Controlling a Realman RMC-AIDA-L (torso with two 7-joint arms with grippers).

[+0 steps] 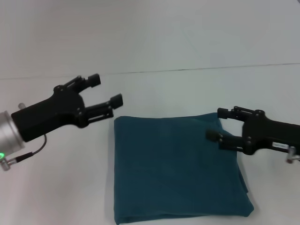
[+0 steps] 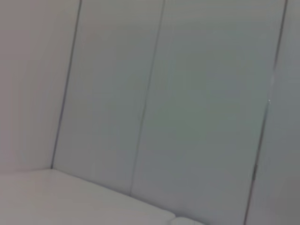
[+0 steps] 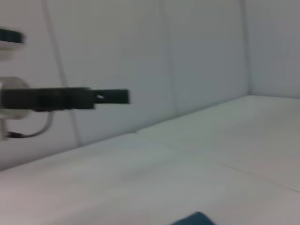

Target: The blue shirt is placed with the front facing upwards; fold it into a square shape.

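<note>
— Shirt first: where does it lie?

— The blue shirt (image 1: pixel 176 168) lies flat on the white surface (image 1: pixel 56 187), folded into a rough square, its plain side up.

— And your tools?

— I hold my left tool (image 1: pixel 107 90) above the surface, just off the shirt's far left corner, fingers apart and empty. I hold my right tool (image 1: pixel 219 124) over the shirt's right edge, fingers apart too, gripping nothing. My right wrist view shows the left tool (image 3: pixel 112 96) across the surface.

The folded dark teal-blue cloth shirt (image 1: pixel 176 168) looks soft and matt; the smooth white table (image 1: pixel 56 187) is matt; black grippers look like matt plastic.
</note>
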